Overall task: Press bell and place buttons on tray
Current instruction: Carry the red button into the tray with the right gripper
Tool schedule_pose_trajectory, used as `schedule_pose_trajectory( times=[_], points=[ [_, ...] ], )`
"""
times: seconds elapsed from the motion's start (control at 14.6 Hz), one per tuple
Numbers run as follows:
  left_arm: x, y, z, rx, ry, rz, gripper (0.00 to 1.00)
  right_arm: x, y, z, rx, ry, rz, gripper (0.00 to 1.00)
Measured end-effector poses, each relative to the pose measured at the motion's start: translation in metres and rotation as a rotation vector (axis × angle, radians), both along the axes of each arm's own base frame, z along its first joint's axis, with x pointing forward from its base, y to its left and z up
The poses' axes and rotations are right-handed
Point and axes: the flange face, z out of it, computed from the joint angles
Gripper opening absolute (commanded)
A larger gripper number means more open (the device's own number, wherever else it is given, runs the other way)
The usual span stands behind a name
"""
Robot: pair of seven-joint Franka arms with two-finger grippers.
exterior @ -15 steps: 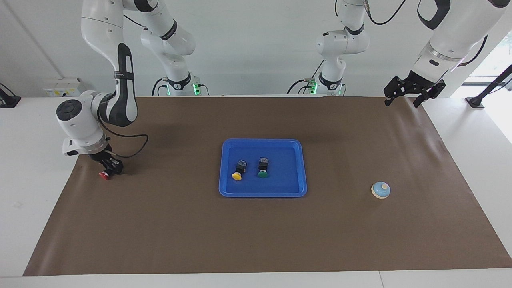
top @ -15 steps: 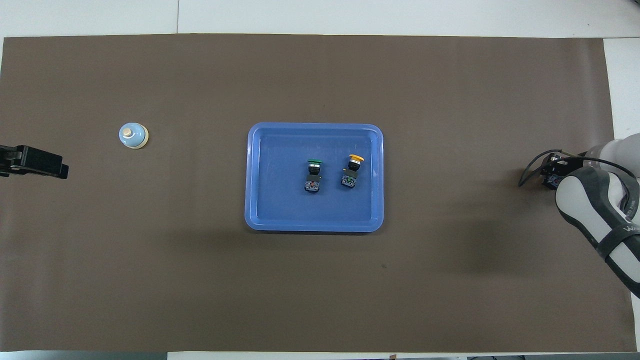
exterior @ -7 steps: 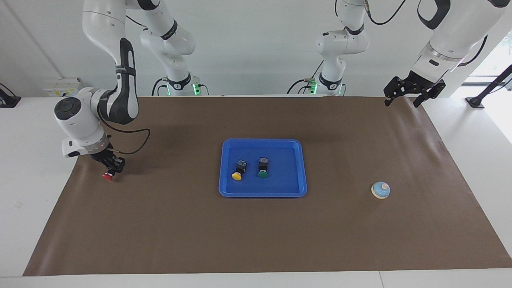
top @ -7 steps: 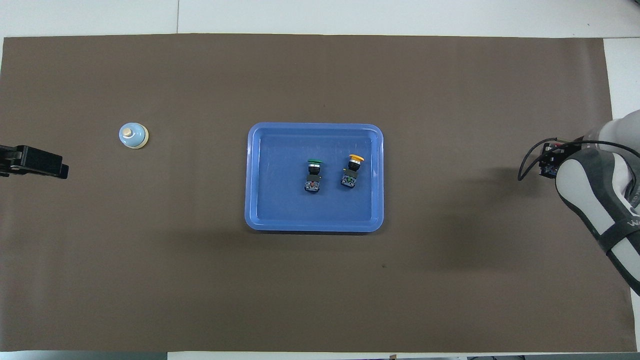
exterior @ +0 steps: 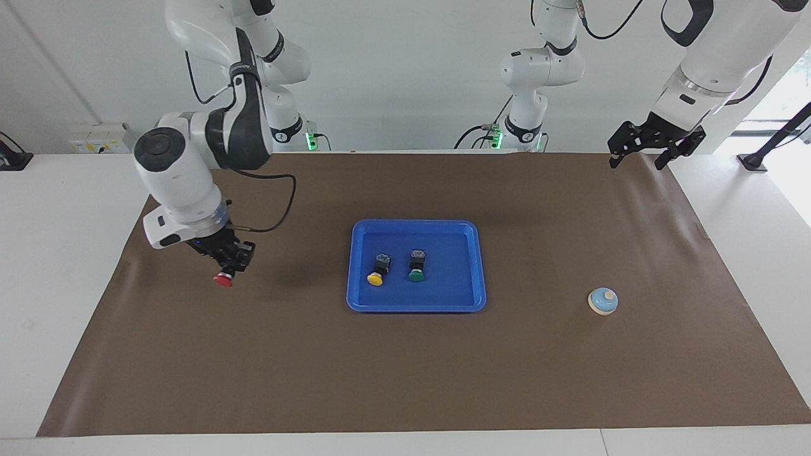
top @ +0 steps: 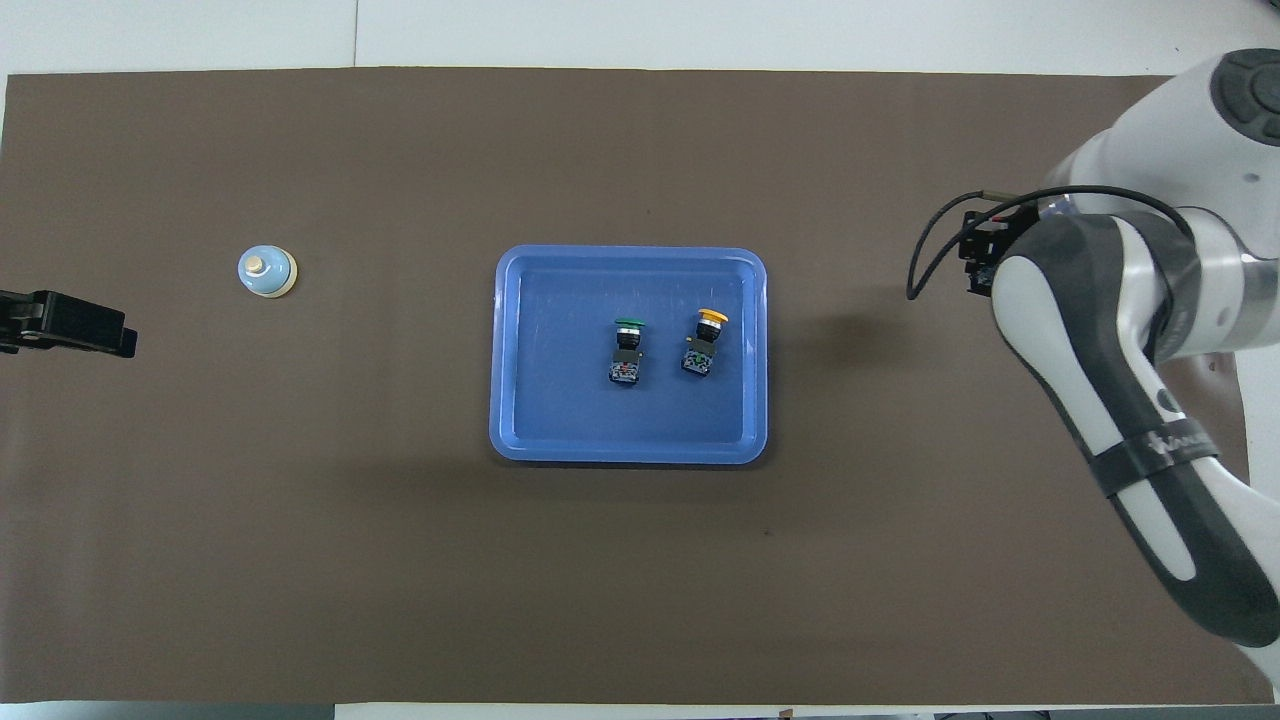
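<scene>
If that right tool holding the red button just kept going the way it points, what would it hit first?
The right tool points steeply down, so probably the brown mat under it, short of the tray.

A white table (exterior: 57, 253) carries a brown mat (exterior: 405, 367). A plain white wall (exterior: 405, 63) rises at the robots' end. Daylight enters through a window (exterior: 785, 95) at the left arm's end.
</scene>
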Motion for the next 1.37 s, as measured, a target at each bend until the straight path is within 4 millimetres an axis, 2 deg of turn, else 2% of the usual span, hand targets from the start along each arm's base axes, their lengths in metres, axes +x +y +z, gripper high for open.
schedule_pose_trajectory(
  times=[0.34,0.48,0.62,0.82,1.03,1.17,1.37],
  points=[
    [0.000,0.000,0.000,0.000,0.000,0.000,1.00,-0.017,0.184,0.008,0.060,0.023,-0.035,0.00],
    [0.000,0.000,0.000,0.000,0.000,0.000,1.00,-0.024,0.246,-0.002,0.062,0.023,-0.058,0.00],
    [0.000,0.000,0.000,0.000,0.000,0.000,1.00,-0.028,0.293,-0.025,0.072,0.039,-0.059,0.00],
    [0.000,0.000,0.000,0.000,0.000,0.000,1.00,-0.037,0.342,-0.056,0.074,0.042,-0.046,0.00],
    [0.000,0.000,0.000,0.000,0.000,0.000,1.00,-0.060,0.389,-0.078,0.079,0.027,-0.021,0.00],
    [0.000,0.000,0.000,0.000,0.000,0.000,1.00,-0.073,0.408,-0.099,0.069,0.036,0.006,0.00],
    [0.000,0.000,0.000,0.000,0.000,0.000,1.00,-0.079,0.418,-0.122,0.055,0.050,0.021,0.00]
  ],
)
